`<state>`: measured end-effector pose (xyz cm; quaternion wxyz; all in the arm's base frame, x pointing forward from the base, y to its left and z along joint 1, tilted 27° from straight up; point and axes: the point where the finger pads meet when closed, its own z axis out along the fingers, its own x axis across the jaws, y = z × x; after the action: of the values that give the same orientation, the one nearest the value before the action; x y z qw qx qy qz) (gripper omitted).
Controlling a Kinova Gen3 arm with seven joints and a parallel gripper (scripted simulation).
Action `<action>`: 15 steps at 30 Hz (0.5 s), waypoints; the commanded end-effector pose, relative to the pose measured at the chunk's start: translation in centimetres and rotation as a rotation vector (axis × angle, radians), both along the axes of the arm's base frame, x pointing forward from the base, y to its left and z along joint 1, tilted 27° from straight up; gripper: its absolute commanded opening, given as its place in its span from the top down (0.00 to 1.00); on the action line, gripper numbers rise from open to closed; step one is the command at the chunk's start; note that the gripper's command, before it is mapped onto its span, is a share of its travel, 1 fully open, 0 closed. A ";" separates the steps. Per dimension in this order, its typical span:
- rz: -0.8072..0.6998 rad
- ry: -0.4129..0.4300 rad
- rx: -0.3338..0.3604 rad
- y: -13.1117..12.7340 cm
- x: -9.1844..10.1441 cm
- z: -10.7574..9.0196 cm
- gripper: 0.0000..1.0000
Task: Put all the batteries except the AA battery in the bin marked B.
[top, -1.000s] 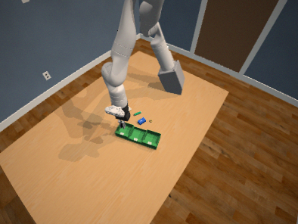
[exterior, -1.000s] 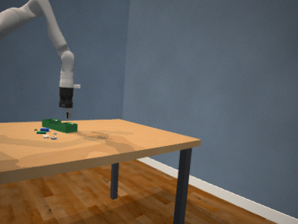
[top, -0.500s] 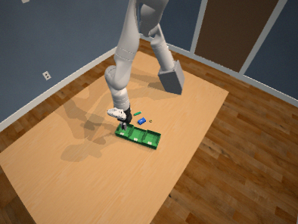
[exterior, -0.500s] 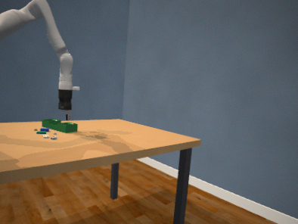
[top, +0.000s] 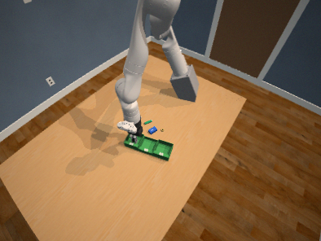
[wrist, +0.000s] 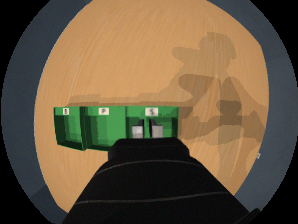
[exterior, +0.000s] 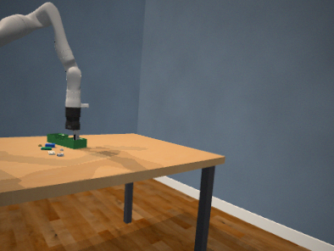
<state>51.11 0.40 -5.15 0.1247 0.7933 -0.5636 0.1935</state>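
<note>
Bin S (top: 129, 142) (exterior: 80, 143) (wrist: 171, 120) has your gripper (top: 134, 140) (exterior: 76, 138) (wrist: 146, 125) reaching down at it, fingertips slightly apart, with green showing through the narrow gap. Next come bin P (top: 147, 145) (wrist: 104, 131) and bin B (top: 163, 150) (wrist: 69, 129), all matching green, straight-walled and rectangular. Your blue block-like piece (top: 152, 130) (exterior: 50, 145) and slim green rod (top: 147, 122) (exterior: 46, 148) lie beside them on smooth, wood-grained tabletop (top: 98, 191) (exterior: 169, 158) (wrist: 130, 55); you can't tell which are batteries.

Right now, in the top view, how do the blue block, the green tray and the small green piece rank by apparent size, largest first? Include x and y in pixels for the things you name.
1. Green tray (top: 156, 143) (exterior: 67, 142) (wrist: 104, 131)
2. Blue block (top: 152, 130) (exterior: 50, 145)
3. Small green piece (top: 147, 122) (exterior: 46, 148), narrower than the block
</note>
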 end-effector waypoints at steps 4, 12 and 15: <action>-0.007 0.004 -0.003 -0.9 0.1 -1.0 0.69; -0.007 0.004 -0.003 -0.9 0.1 -1.0 0.69; -0.007 0.004 -0.003 -0.9 0.1 -1.0 0.69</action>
<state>51.13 -0.51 -6.22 0.1283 0.7914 -0.5660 0.1923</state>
